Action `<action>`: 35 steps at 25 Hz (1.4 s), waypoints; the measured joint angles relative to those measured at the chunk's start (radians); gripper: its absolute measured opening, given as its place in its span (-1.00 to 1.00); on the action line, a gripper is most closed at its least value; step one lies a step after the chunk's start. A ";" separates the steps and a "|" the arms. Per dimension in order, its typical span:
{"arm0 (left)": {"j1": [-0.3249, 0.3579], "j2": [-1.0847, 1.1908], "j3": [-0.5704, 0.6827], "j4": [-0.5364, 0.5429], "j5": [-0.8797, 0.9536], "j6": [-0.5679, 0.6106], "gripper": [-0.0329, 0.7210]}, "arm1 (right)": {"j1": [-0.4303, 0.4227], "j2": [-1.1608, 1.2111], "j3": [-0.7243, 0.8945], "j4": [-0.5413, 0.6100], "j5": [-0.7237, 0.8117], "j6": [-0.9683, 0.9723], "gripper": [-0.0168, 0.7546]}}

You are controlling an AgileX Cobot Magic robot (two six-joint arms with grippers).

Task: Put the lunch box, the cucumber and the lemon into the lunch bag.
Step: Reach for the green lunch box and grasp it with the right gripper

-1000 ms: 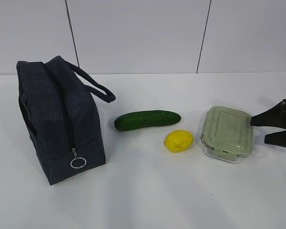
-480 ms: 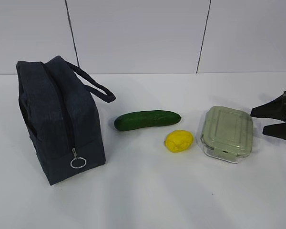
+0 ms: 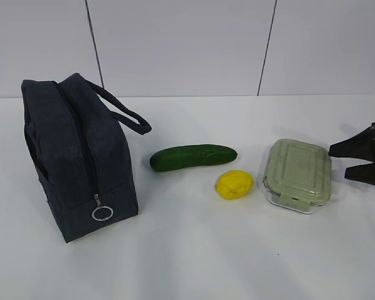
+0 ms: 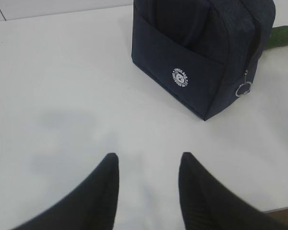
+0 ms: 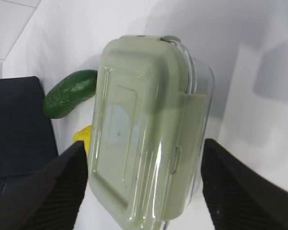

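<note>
Broadly, bare white table (image 3: pixel 194 250) stretches across the foreground, with open room on every side of four objects set in a loose row before a pale panelled wall (image 3: pixel 187 44). One lunch bag (image 3: pixel 78 156) stands upright at the left, unzipped, its ring pull (image 3: pixel 102 213) hanging low and handles looped toward the back. One cucumber (image 3: pixel 194 157) lies right of it, one lemon (image 3: pixel 234 184) just in front of the cucumber's right end, and one lunch box (image 3: pixel 298 174) near the lemon, lid on. At the right edge, the right gripper (image 3: pixel 367 161) reaches in low, fingers spread wide beside the lunch box; its wrist view shows the box between them, untouched. Over empty table near the bag, the left gripper (image 4: pixel 148 179) hangs with jaws apart, holding nothing.
</note>
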State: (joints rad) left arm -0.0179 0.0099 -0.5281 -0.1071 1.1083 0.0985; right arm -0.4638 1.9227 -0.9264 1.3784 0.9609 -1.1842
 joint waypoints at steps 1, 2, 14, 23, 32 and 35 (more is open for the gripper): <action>0.000 0.000 0.000 0.000 0.000 0.000 -0.10 | 0.000 0.000 0.000 -0.002 0.000 0.000 0.49; 0.000 0.000 0.000 0.000 0.000 0.000 -0.10 | 0.000 0.000 0.000 -0.006 0.000 0.000 0.49; 0.000 0.000 0.000 -0.083 0.000 0.000 -0.10 | 0.000 0.000 0.000 -0.015 -0.002 0.000 0.49; 0.000 0.203 -0.013 -0.137 -0.170 -0.048 0.15 | 0.000 0.000 0.000 -0.026 -0.002 0.000 0.49; 0.000 0.669 -0.118 -0.415 -0.476 -0.164 0.38 | 0.004 0.000 0.000 -0.055 -0.029 0.000 0.53; 0.000 0.785 -0.165 -0.460 -0.533 -0.166 0.40 | 0.023 0.000 0.000 -0.055 -0.050 0.000 0.56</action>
State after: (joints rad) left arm -0.0179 0.7950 -0.6928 -0.5670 0.5753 -0.0675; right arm -0.4409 1.9227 -0.9264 1.3233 0.9107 -1.1842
